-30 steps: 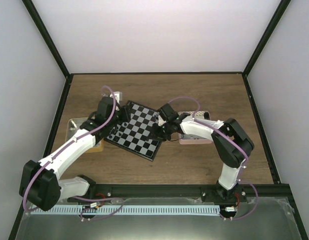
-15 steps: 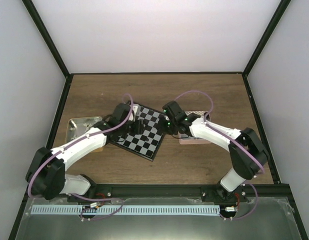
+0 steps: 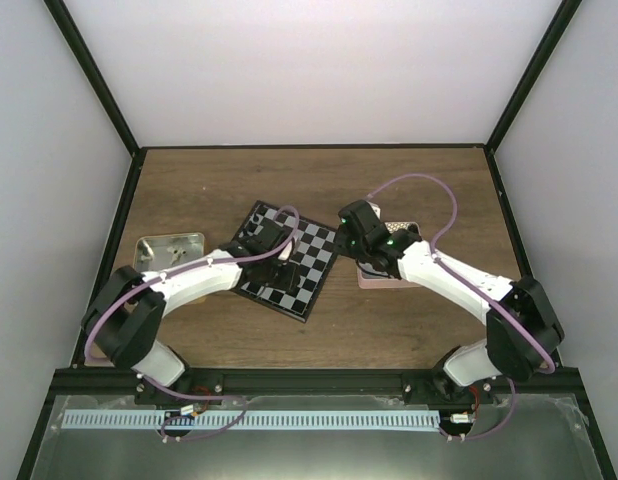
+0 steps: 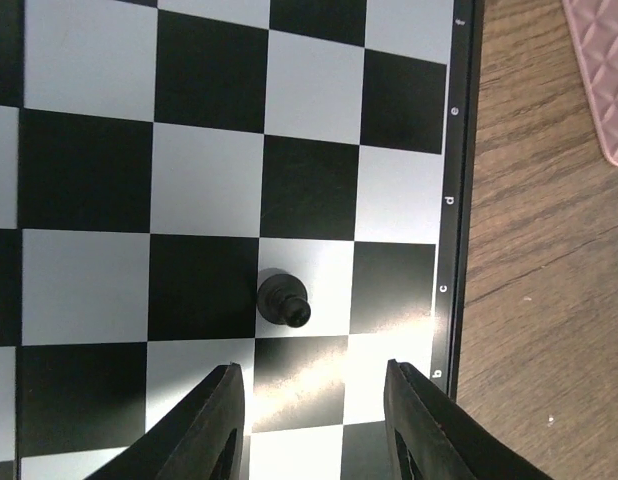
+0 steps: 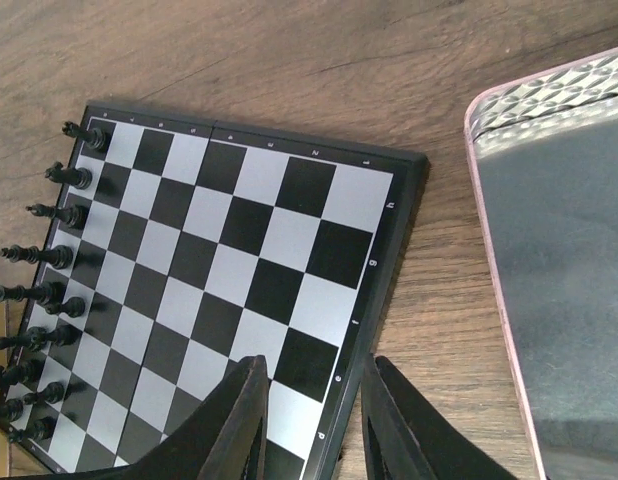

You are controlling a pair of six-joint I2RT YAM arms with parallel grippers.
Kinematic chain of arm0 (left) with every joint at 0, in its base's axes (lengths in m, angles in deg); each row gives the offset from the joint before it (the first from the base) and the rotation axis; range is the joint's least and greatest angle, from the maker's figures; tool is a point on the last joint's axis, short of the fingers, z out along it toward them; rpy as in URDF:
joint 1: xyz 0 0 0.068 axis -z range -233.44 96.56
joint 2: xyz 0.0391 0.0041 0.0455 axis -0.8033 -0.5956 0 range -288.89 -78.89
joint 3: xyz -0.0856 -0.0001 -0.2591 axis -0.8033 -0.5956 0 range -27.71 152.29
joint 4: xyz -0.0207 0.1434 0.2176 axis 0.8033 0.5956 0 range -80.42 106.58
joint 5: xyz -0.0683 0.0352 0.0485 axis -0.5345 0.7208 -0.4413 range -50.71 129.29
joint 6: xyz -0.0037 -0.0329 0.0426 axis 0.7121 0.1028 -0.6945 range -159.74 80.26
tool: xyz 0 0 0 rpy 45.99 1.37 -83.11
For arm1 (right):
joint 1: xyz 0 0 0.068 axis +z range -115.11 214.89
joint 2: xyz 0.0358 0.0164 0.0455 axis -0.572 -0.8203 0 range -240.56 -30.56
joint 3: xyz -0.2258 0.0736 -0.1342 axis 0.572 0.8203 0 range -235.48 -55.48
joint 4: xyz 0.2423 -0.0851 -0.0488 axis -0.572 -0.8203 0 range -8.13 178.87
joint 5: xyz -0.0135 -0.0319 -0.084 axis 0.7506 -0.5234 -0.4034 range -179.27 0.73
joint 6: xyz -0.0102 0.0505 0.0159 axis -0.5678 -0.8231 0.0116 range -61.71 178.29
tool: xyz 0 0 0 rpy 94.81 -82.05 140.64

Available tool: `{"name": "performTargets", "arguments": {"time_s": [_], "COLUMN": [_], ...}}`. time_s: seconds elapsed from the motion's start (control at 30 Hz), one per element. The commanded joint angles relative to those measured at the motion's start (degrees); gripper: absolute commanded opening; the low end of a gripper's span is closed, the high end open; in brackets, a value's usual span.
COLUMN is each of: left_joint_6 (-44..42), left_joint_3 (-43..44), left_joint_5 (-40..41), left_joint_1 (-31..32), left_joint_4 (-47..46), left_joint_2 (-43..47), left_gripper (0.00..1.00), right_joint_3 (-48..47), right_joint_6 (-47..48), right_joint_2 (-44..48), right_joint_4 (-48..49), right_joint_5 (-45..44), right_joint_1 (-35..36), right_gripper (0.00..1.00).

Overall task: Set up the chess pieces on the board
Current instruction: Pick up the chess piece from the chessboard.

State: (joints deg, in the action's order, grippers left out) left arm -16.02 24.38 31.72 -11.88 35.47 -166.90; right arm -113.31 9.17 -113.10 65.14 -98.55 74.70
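The board (image 3: 314, 250) lies tilted at the table's middle. My left gripper (image 3: 286, 272) hangs over its near right part, open and empty (image 4: 314, 370). A single black pawn (image 4: 284, 300) stands upright on a pale square just ahead of the fingers, apart from them. My right gripper (image 3: 351, 240) is open and empty (image 5: 311, 365), straddling the board's right rim (image 5: 374, 300). Several black pieces (image 5: 49, 260) stand in two rows along the board's far left edge in the right wrist view. No cream-white pieces show.
A pink square tray (image 3: 377, 278) lies right of the board, partly under the right arm; its rim (image 5: 489, 110) and corner (image 4: 601, 90) show in the wrist views. A tan tray (image 3: 169, 248) lies left of the board. Black frame posts edge the wooden table.
My left gripper has moved from the board's far left corner rightward and nearer, over the board. My right gripper has drawn back to the right, off the board toward the pink tray.
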Motion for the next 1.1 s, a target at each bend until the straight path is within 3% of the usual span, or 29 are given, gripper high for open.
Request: {"name": "performTargets", "arguments": {"time_s": [0.0,0.13,0.33,0.73,1.07], "left_joint_6": [-0.64,0.48,2.98,2.28,1.38], "left_joint_3": [2.56,3.75,6.79,7.67,8.42], "left_joint_5": [0.78,2.53,6.08,4.86,5.23], "left_joint_1": [0.61,0.75,0.75,0.73,0.86], "left_joint_4": [0.99,0.35,1.56,3.41,3.75], "left_joint_2": [-2.12,-3.70,-5.58,-8.62,-9.24], "left_gripper": [0.41,0.41,0.32,0.35,0.18], "right_joint_3": [0.64,1.22,1.31,1.86,2.10], "right_joint_6": [-0.21,-0.74,-0.48,-0.56,-0.03], "right_joint_2": [1.50,1.81,3.85,4.24,4.68], "right_joint_4": [-1.06,-1.41,-2.79,-2.24,-2.09], "right_joint_5": [-4.04,-4.09,-7.30,-7.80,-8.34], "right_joint_1": [-0.24,-0.26,-0.21,-0.26,-0.25], "right_gripper": [0.27,0.27,0.27,0.27,0.26]}}
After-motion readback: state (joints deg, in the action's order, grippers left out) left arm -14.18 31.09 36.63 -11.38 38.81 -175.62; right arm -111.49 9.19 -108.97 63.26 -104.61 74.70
